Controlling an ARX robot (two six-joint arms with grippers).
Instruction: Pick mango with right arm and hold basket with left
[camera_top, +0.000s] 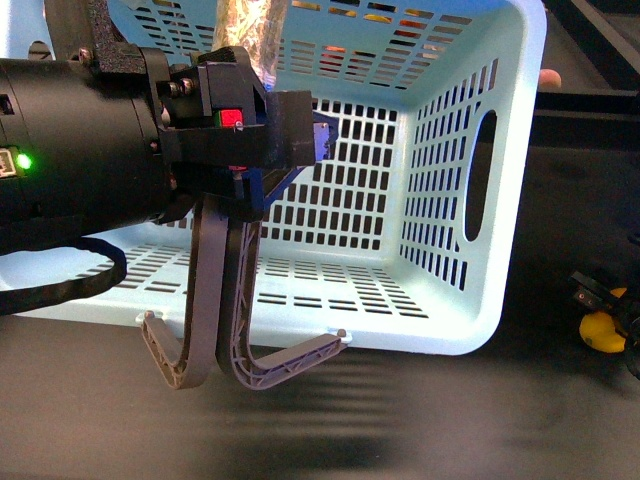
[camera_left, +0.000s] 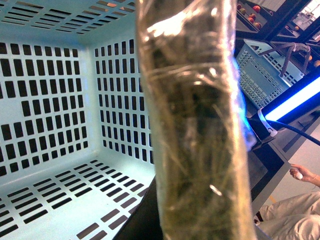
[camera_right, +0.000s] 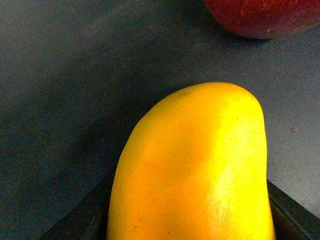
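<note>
The light blue basket (camera_top: 440, 200) is tipped on its side with its open mouth facing me, and its two grey-brown handles (camera_top: 205, 300) hang down over the lower rim. My left gripper (camera_top: 262, 150), on the bulky black arm, is shut on the basket's handles. In the left wrist view a tape-wrapped finger (camera_left: 195, 125) hides the grip, with the basket's slotted inside (camera_left: 60, 100) behind it. My right gripper (camera_top: 600, 298) is at the far right edge, shut on the yellow-orange mango (camera_top: 601, 332). The mango (camera_right: 195, 170) fills the right wrist view between black jaws.
A dark red round fruit (camera_right: 265, 17) lies on the dark table (camera_right: 75, 75) just beyond the mango. In the left wrist view a second blue basket (camera_left: 260, 75), a bright light bar and a person's hand (camera_left: 305, 174) show beyond the held basket.
</note>
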